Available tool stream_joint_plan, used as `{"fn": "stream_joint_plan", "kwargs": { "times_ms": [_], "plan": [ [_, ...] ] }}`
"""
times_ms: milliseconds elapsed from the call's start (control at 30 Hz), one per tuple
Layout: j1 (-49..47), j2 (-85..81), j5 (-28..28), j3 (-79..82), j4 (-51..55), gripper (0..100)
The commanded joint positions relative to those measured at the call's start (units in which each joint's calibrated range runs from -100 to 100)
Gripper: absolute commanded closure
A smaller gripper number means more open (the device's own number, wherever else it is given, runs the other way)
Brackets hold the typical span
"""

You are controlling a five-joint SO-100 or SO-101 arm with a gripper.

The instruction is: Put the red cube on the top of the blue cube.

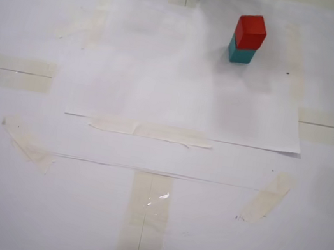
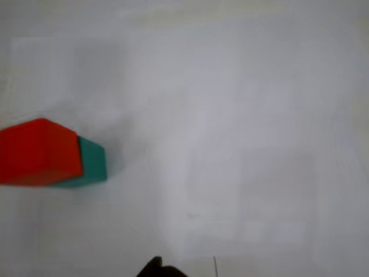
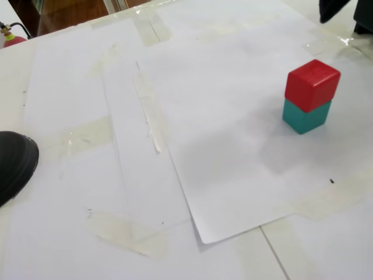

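Fixed views show the red cube (image 1: pixel 251 31) sitting on the blue cube (image 1: pixel 240 53) near the tabletop's (image 1: pixel 136 223) far right edge. Rigid, light, smooth; opposite faces suit gripping. Claw state: cannot tell.

You see a smooth, matt red cube (image 3: pixel 312 85) on a matt teal cube (image 3: pixel 307 116), over taped white paper sheets (image 3: pixel 221 134).

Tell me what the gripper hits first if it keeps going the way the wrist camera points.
Probably only the white paper. The red cube on the blue cube sits well left of that line. Only a dark tip of the gripper shows, so depth is unclear.
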Motion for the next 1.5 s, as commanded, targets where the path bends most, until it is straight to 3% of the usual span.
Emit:
{"fn": "stream_joint_plan", "kwargs": {
  "times_ms": [0,1467],
  "plan": [
    [-0.23,-0.64,0.34,3.27,-4.28,100],
    [-1.22,-0.64,0.39,0.91,-1.02,100]
  ]
}}
